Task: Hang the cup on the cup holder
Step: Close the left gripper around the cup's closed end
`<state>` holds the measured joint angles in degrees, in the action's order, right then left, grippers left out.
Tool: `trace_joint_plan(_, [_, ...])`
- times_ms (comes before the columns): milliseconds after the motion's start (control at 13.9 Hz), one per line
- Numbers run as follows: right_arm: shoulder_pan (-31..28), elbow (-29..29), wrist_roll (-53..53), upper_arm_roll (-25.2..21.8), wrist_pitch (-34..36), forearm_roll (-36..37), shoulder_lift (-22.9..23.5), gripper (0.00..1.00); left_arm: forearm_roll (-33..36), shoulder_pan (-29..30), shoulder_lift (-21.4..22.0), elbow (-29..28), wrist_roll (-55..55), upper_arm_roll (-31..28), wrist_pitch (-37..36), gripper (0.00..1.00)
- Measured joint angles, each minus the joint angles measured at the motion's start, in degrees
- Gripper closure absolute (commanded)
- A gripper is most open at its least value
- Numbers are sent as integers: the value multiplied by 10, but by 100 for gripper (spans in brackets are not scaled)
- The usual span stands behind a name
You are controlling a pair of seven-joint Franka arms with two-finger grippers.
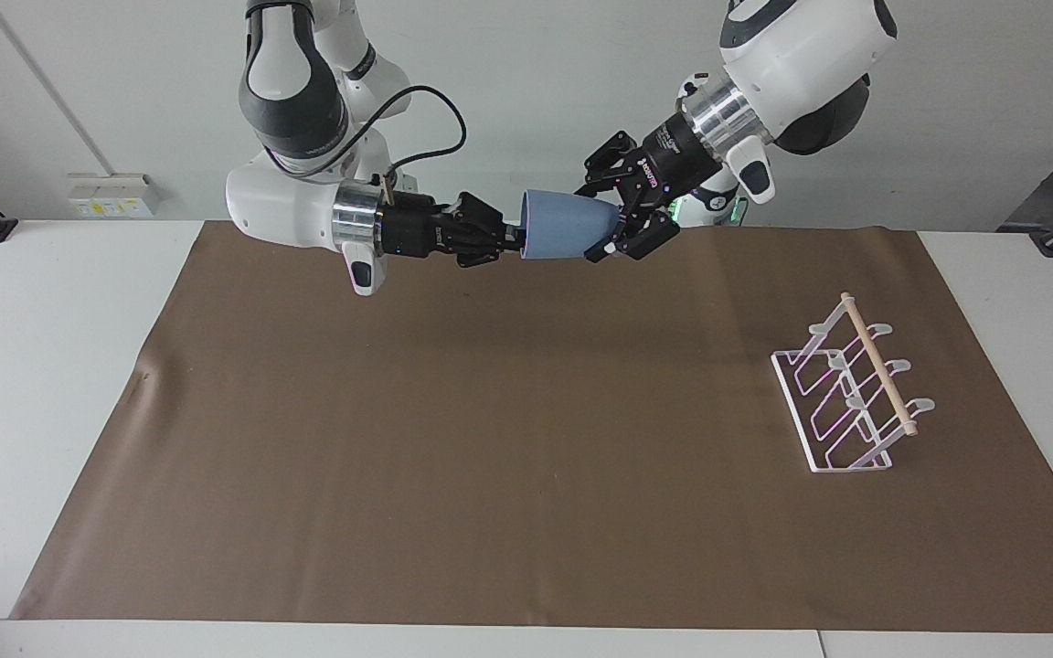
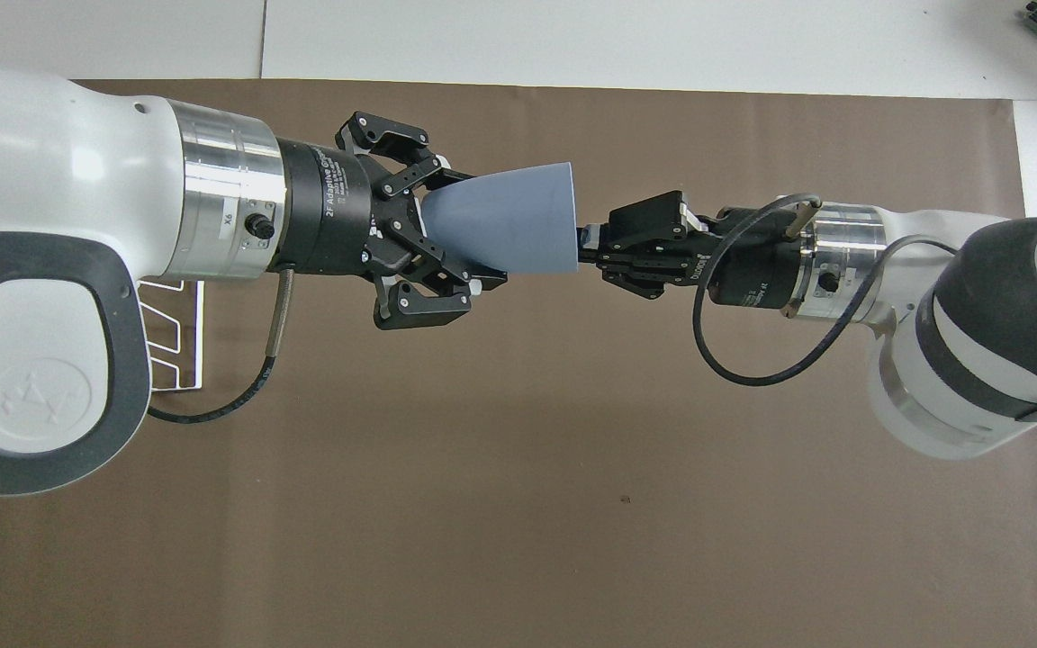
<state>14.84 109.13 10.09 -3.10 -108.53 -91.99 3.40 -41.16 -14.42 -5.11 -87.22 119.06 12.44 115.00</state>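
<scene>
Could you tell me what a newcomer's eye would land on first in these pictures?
First, the light-blue cup, held sideways in the air between both arms over the brown mat: the right claw pinches its rim while the left claw grips its base. Next, the white cup holder stands empty toward the left arm's end.

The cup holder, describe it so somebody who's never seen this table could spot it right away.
Start from the brown mat that covers most of the white table. Toward the left arm's end of the mat stands the cup holder, the only thing resting on the mat. It is a white wire rack of slanted loop prongs with a light wooden rod across its top.
</scene>
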Motion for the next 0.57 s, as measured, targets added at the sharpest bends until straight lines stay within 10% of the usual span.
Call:
trace_joint_plan(143, [0, 0, 0, 0, 0, 0, 0, 100, 0, 0, 0, 0, 0, 0, 0, 100])
trace_joint_plan(430, [0, 0, 0, -1, 0, 0, -1, 100, 0, -1, 0, 2, -1, 0, 1, 100])
trace_joint_plan(574, [0, 0, 0, -1, 0, 0, -2, 73, 1, -1, 0, 2, -1, 0, 1, 100])
